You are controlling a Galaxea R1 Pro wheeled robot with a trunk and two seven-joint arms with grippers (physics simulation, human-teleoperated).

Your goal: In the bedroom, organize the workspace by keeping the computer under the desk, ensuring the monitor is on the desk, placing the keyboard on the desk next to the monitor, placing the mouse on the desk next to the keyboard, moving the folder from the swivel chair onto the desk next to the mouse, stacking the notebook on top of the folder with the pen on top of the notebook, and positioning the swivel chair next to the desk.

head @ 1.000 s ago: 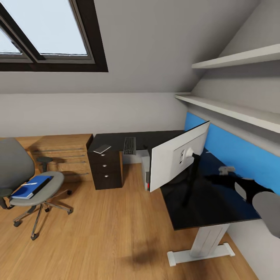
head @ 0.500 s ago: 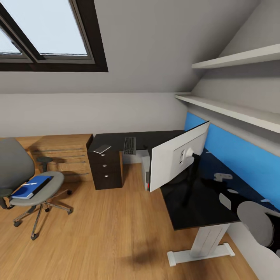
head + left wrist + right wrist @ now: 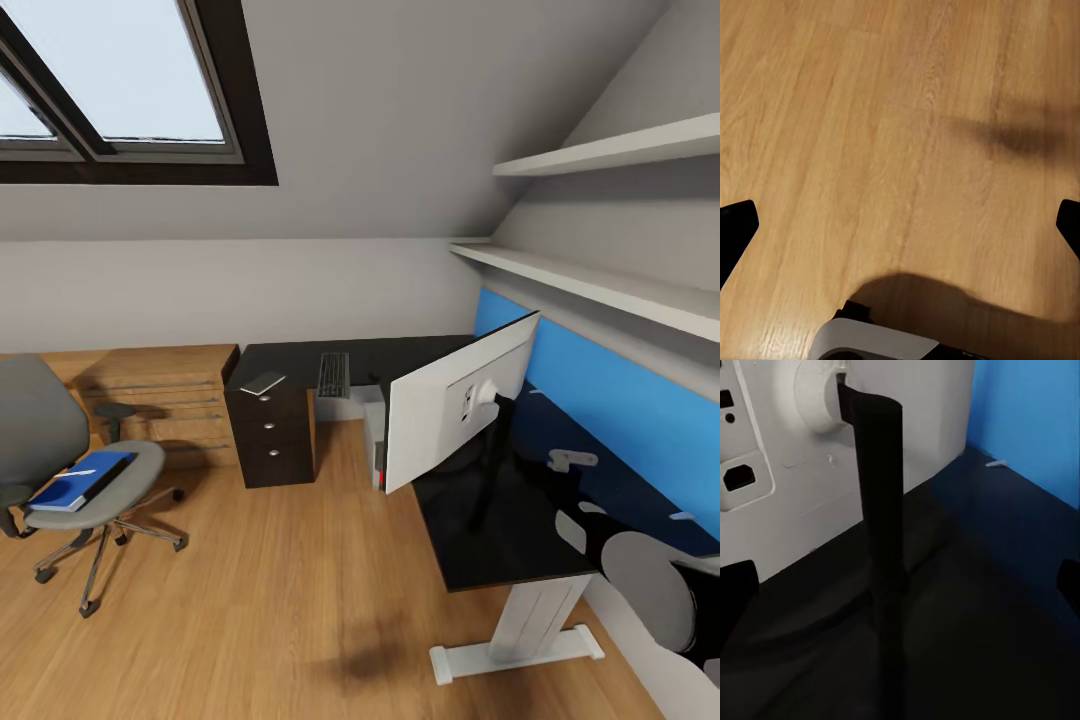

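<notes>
From the head view, the L-shaped surface point(image 3: 500, 520) runs along the back wall and the blue right wall. The monitor point(image 3: 455, 405) stands on it with its white back facing the camera, its long axis running from the near left corner toward the blue wall point(image 3: 620, 400). The keyboard point(image 3: 333, 374) lies on the far stretch, its long axis pointing away toward the back wall. A small grey flat thing point(image 3: 262, 382) rests above the 3-drawer unit point(image 3: 272, 435). The computer point(image 3: 376, 430) stands on the floor point(image 3: 280, 600) under the surface, mostly hidden behind the monitor. The swivel chair point(image 3: 70, 470) stands well apart at the left, beside the oak chest point(image 3: 160, 400). The blue folder point(image 3: 85, 478) lies on its seat with a pen point(image 3: 77, 473) on top. The right arm point(image 3: 650, 580) shows at the lower right edge.

The left wrist view looks down on bare wooden floor; the left hand point(image 3: 900, 225) has its dark fingertips point(image 3: 735, 229) spread wide at both edges, holding nothing.

The right wrist view shows, up close, the monitor's black stand point(image 3: 881, 547) rising upright from the glossy surface to the white back with its ports. The right hand point(image 3: 900, 585) is likewise spread wide and holds nothing.
</notes>
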